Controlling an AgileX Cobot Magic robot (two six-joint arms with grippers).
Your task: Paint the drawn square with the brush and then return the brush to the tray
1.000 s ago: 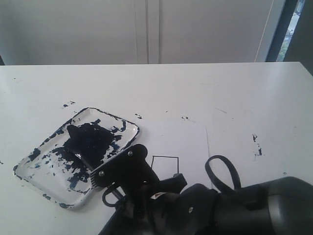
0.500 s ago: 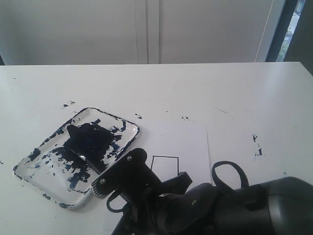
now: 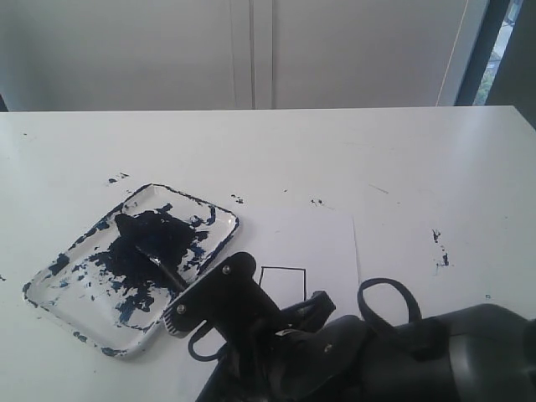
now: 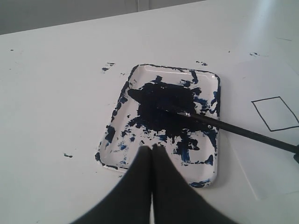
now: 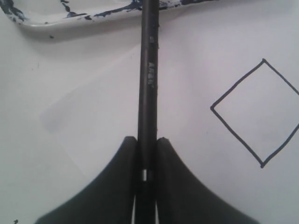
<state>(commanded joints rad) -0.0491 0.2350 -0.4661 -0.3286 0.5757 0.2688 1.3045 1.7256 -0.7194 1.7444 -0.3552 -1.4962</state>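
The tray (image 3: pixel 94 311) sits left of centre, smeared dark blue. The brush (image 3: pixel 167 272) slants from the paint pool to my right gripper (image 3: pixel 186 289), which is shut on its black handle (image 5: pixel 148 70). The bristle tip rests in the paint, and the ferrule (image 4: pixel 187 113) glints just outside the pool. The drawn square (image 3: pixel 283 280) on the paper is white inside; my right arm hides its lower edge in the exterior view. It lies beside the handle in the right wrist view, square (image 5: pixel 257 112). My left gripper (image 4: pixel 152 148) hovers shut and empty back from the tray.
A white paper sheet (image 3: pixel 314 239) carrying the square lies right of the tray. Small dark paint specks (image 3: pixel 115 178) dot the white table (image 3: pixel 377 159). My right arm (image 3: pixel 402 356) fills the lower foreground. A wall stands behind the table's far edge.
My right gripper has shifted slightly to the right, dragging the brush tip across the paint in the tray. The tray and paper have not moved.
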